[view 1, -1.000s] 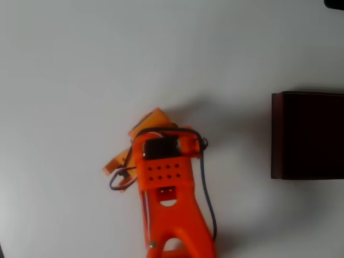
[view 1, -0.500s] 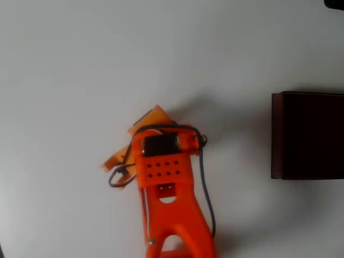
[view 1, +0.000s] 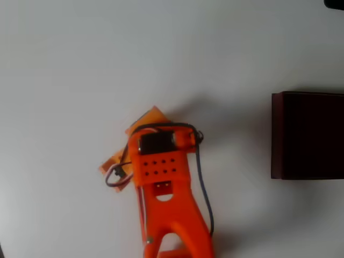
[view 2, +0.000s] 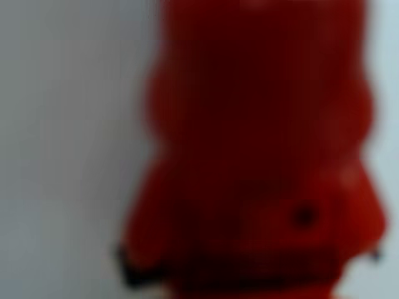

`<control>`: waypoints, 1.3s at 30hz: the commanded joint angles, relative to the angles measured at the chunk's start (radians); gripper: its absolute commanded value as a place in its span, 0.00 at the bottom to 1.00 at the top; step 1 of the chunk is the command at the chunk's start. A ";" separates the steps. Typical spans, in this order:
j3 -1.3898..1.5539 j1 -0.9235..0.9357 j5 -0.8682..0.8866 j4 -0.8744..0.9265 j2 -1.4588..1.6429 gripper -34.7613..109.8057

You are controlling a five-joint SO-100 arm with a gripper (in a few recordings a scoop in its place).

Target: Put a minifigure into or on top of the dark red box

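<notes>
The dark red box (view 1: 307, 135), with maroon walls and an almost black inside, stands at the right edge of the overhead view, partly cut off. My orange gripper (view 1: 130, 141) points down at the white table (view 1: 64, 64), well to the left of the box. The wrist block covers most of it. One orange part sticks out at the top and another at the lower left, and the fingertips are hidden. A blurred red shape (view 2: 255, 156) looms very close in the wrist view. I cannot tell whether it is the minifigure or a finger.
The orange arm (view 1: 172, 220) comes in from the bottom edge, with a dark cable (view 1: 203, 188) looping along its right side. A small dark object (view 1: 334, 3) sits in the top right corner. White table lies between the gripper and the box.
The gripper and wrist have shifted slightly left and up in the overhead view. The box has not moved.
</notes>
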 commanded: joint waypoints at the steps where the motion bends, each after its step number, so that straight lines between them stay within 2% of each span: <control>1: -0.083 -0.017 0.006 0.101 0.075 0.24; 8: -0.137 0.120 0.005 0.252 0.224 0.24; 14: -0.043 0.351 0.071 0.242 0.535 0.24; 17: -0.092 0.472 0.091 0.285 0.589 0.24; 20: -0.173 0.566 0.109 0.307 0.545 0.24; 25: -0.140 0.729 0.198 0.150 0.476 0.24; 35: -0.367 0.954 0.285 -0.025 0.028 0.24; 39: -0.568 1.003 0.265 0.061 -0.144 0.25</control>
